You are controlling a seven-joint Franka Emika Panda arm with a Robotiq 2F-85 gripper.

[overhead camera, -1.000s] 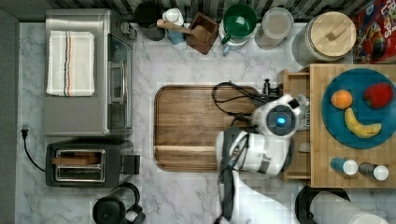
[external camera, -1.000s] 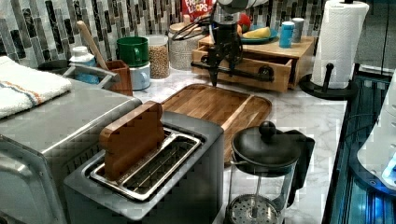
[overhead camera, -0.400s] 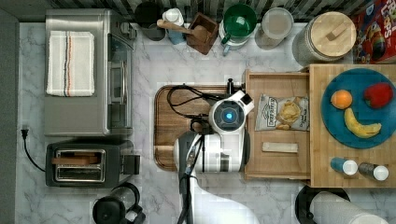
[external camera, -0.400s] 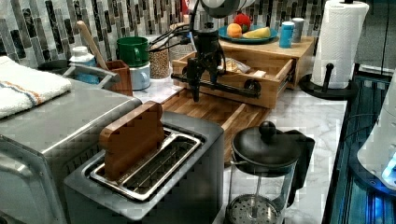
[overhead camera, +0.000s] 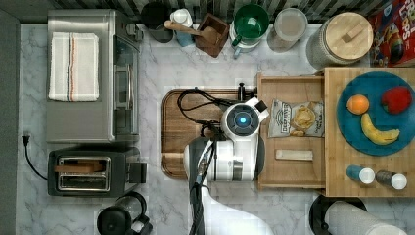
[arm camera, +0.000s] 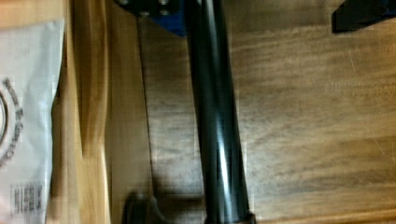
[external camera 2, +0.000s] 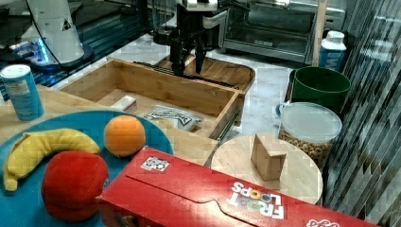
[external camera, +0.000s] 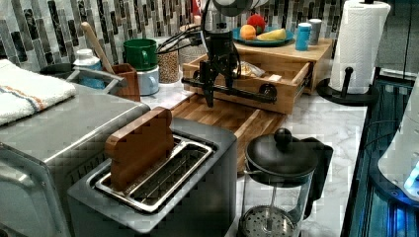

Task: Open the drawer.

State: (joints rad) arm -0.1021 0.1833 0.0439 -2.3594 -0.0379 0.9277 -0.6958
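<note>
The light wood drawer (overhead camera: 288, 88) stands pulled far out over the dark cutting board (overhead camera: 183, 132). It holds a chip bag (overhead camera: 296, 118) and a small white box (overhead camera: 293, 154). Its long black bar handle (external camera: 242, 90) runs along the drawer front (external camera: 276, 101). My gripper (external camera: 220, 91) points down at that handle and is open, one finger on each side of the bar. In the wrist view the handle (arm camera: 215, 116) lies close to one finger (arm camera: 149, 7), and the other finger (arm camera: 359, 14) is well apart. The right view shows the gripper (external camera 2: 187, 66) over the handle (external camera 2: 208, 78).
A steel toaster oven (overhead camera: 88, 76), a toaster (overhead camera: 90, 169) and a French press (overhead camera: 120, 220) fill the top view's left. Jars and a green mug (overhead camera: 250, 22) line the back. A blue fruit plate (overhead camera: 377, 137) sits above the drawer. A paper towel roll (external camera: 363, 44) stands beside it.
One second ago the drawer was partly open; it has slid further out over the cutting board with my gripper at its handle. Since 0.4 s ago drawer and arm have hardly moved.
</note>
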